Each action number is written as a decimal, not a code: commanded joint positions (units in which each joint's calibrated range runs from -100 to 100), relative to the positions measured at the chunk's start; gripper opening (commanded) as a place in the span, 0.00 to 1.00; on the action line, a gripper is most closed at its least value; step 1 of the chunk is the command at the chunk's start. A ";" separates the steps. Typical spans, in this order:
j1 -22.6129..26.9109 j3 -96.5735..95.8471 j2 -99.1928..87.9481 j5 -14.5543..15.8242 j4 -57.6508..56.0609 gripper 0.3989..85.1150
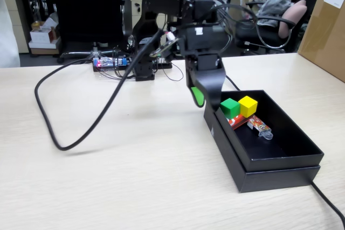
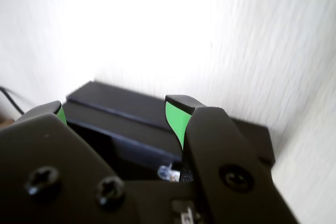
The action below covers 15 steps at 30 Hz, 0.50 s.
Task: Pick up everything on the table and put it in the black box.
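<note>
The claw (image 2: 113, 111) hangs wide and empty, its 2 green-lined tips over the far-left corner of the black box (image 1: 280, 162). Inside, at the box's 11 o'clock end, sit a green cube (image 1: 229, 107) and a yellow cube (image 1: 248, 105), touching. Just beside them, toward 5 o'clock, lies the red block (image 1: 237, 121) with white markings.
</note>
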 commanded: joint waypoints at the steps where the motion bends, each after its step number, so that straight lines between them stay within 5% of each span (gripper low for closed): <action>1: -1.66 -1.90 -6.58 -2.44 7.78 0.46; 15: -3.47 -35.35 -20.46 -6.45 27.99 0.46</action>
